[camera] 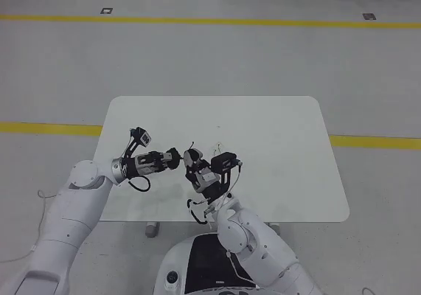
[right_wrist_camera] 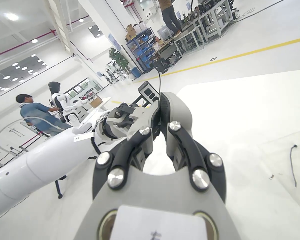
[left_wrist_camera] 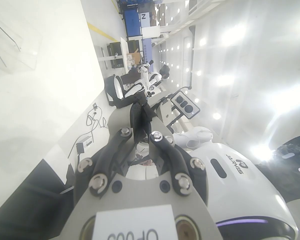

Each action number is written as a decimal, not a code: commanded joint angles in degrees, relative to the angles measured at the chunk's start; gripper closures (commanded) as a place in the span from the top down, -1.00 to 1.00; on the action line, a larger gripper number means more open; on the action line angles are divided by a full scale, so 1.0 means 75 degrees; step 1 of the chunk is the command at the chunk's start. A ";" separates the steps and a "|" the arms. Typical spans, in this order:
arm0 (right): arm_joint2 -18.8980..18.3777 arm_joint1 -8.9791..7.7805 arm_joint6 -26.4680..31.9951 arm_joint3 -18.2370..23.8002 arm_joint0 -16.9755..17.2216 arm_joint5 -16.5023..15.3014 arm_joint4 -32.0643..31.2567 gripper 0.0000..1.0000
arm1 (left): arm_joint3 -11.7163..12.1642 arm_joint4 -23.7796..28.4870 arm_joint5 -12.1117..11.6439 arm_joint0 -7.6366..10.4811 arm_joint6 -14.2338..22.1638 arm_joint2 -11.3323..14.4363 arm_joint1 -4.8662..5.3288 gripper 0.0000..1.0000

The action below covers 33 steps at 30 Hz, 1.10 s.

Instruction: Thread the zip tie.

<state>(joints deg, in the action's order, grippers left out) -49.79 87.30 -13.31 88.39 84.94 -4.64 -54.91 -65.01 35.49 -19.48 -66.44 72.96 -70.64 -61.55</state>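
A thin black zip tie stands up from between the fingers of my right gripper, which is shut on it. In the top view the zip tie is a short dark line above the right gripper, over the near-left part of the white table. My left gripper sits right beside it, tip to tip. Seen from its own wrist, the left gripper has its black pads pressed together; whether anything is pinched between them is hidden.
A clear flat tray lies on the table beyond the grippers, holding spare black zip ties. The same tray appears in the left wrist view. The table's far and right areas are bare.
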 commanded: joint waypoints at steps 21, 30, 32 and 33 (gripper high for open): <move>0.0086 0.0082 -0.0099 -0.0087 -0.0023 0.0317 0.0396 -1.00 | 0.0000 0.0000 0.0000 0.0000 0.0000 0.0000 0.0000 -1.00; 0.0076 0.0079 -0.0082 -0.0069 -0.0013 0.0325 0.0400 -1.00 | 0.0000 0.0000 0.0000 0.0000 0.0000 0.0000 0.0000 -1.00; 0.0058 0.0077 -0.0108 -0.0017 0.0027 0.0364 0.0409 -1.00 | 0.0000 0.0000 0.0000 0.0000 0.0000 0.0000 0.0000 -1.00; 0.0058 0.0079 -0.0138 -0.0001 0.0046 0.0396 0.0401 -1.00 | -0.0011 -0.0006 0.0012 -0.0009 -0.0051 0.0006 -0.0001 -1.00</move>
<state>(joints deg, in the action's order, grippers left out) -49.33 87.88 -14.12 88.27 85.15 -1.90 -51.86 -65.02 35.48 -19.48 -66.45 72.95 -70.64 -61.55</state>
